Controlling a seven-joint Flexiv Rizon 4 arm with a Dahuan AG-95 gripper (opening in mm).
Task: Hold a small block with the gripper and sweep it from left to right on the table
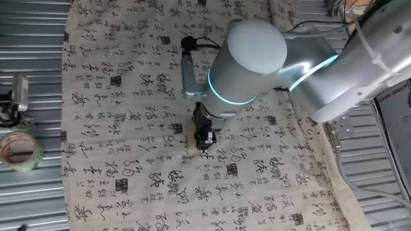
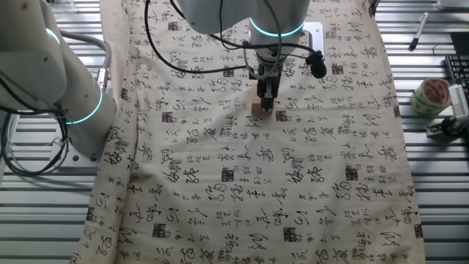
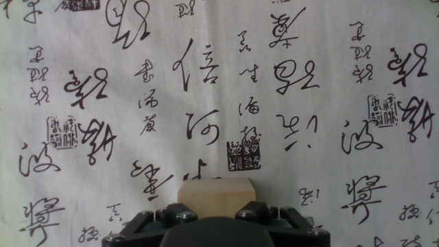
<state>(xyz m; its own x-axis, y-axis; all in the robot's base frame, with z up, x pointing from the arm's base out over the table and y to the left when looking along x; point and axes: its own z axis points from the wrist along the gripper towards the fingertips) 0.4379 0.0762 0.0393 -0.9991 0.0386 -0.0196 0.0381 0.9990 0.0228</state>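
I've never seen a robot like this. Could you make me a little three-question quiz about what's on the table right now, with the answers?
1. True or false: the small block rests on the printed cloth.
2. What sits off the cloth on the ribbed metal table? A) a roll of tape B) a cup C) a book
3. Fill in: in the hand view, the gripper has the block ____ its fingers.

Key
1. True.
2. A, the roll of tape.
3. Between; its jaws look closed on it.
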